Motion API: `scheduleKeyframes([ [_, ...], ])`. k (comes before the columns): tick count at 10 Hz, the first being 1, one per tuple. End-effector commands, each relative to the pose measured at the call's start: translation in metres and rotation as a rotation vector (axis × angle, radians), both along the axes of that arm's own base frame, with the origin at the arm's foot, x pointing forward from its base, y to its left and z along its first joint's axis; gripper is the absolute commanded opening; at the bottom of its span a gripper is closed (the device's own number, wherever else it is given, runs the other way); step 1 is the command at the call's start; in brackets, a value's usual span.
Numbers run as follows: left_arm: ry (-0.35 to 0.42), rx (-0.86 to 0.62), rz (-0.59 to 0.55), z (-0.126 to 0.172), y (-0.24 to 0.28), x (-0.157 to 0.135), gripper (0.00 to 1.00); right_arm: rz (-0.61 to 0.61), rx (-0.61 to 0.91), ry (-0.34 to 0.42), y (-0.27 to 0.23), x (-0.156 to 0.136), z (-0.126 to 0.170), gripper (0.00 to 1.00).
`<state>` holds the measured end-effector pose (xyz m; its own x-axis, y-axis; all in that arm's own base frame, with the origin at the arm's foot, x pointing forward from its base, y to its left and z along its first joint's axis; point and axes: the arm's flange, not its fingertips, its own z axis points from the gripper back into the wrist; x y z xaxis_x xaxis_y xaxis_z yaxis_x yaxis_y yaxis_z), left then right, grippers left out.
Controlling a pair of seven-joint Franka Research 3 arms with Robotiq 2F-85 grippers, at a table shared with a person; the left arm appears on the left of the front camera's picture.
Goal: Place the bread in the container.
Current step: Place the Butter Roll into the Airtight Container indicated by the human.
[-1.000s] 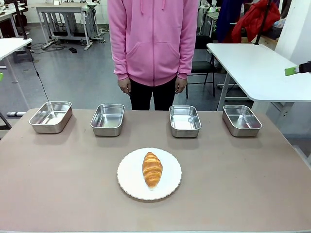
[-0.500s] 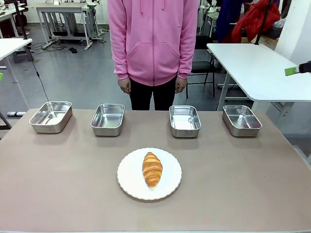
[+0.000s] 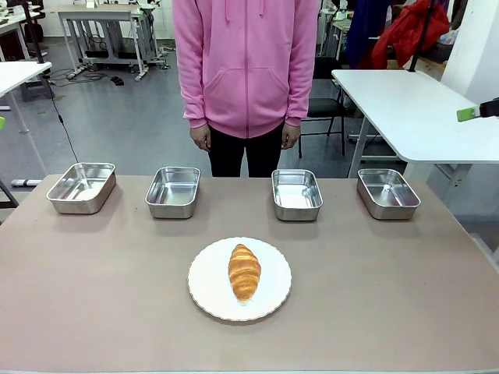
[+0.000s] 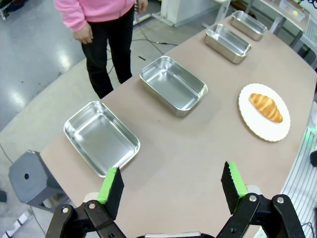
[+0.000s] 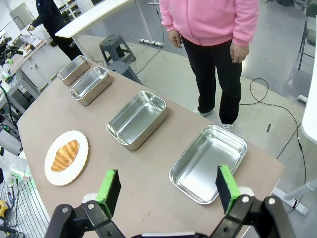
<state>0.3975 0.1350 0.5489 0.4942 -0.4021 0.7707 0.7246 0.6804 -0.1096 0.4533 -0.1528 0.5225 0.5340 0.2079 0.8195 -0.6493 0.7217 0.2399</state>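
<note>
The bread, a golden-brown croissant (image 3: 244, 271), lies on a round white plate (image 3: 209, 292) near the table's front middle. Several identical steel trays stand in a row along the far edge (image 3: 81, 187) (image 3: 173, 191) (image 3: 296, 193) (image 3: 387, 192); which one is the container I cannot tell. My left gripper (image 4: 172, 182) hangs open high above the table's left end, near a tray (image 4: 101, 137), with the croissant (image 4: 265, 106) far off. My right gripper (image 5: 167, 190) hangs open above the right end, near a tray (image 5: 208, 163). Both hold nothing.
A person in a pink hoodie (image 3: 245, 62) stands at the far side, hands down. A white table (image 3: 413, 109) stands beyond the right corner. A grey stool (image 4: 29, 176) sits off the table's left end. Bare tabletop surrounds the plate.
</note>
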Motion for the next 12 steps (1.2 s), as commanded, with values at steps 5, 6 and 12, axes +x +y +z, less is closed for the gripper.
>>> scheduleKeyframes([
  [5, -0.004, 0.001, -0.002, 0.0003, -0.0001, -0.0003, 1.00, 0.003, 0.003, -0.003, 0.0013, 0.0006, 0.0004, 1.00],
  [6, -0.004, 0.001, -0.002, 0.0003, -0.0001, -0.0003, 1.00, 0.003, 0.003, -0.003, 0.0013, 0.0006, 0.0004, 1.00],
  [12, -0.004, 0.001, -0.002, 0.0003, -0.0001, -0.0003, 1.00, 0.003, 0.003, -0.003, 0.0013, 0.0006, 0.0004, 1.00],
])
